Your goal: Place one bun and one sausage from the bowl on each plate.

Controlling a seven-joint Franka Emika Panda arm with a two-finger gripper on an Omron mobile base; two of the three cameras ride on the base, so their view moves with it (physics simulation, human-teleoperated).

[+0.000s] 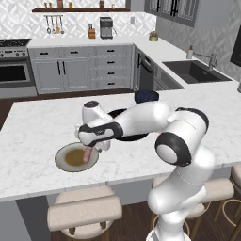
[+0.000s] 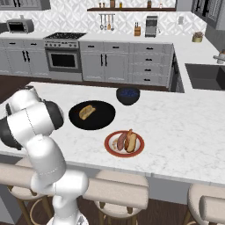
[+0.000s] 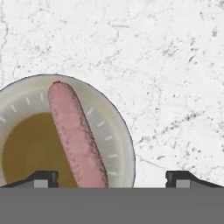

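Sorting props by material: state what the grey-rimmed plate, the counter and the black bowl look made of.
Grey-rimmed plate: likely glazed ceramic, with a smooth grey rim with pale ticks and an olive-brown centre.
Counter: looks like polished marble, white with fine grey veins.
Black bowl: plain matte black, possibly ceramic or stoneware; the look leaves it open.

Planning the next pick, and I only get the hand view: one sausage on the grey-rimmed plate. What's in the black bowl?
Observer: One bun lies in the black bowl, and no sausage.
Operator: And the other plate?
Observer: The red-rimmed plate holds a second bun and a sausage side by side.
Operator: Anything close to the bowl?
Observer: A dark-blue bowl stands just beyond it on the counter.
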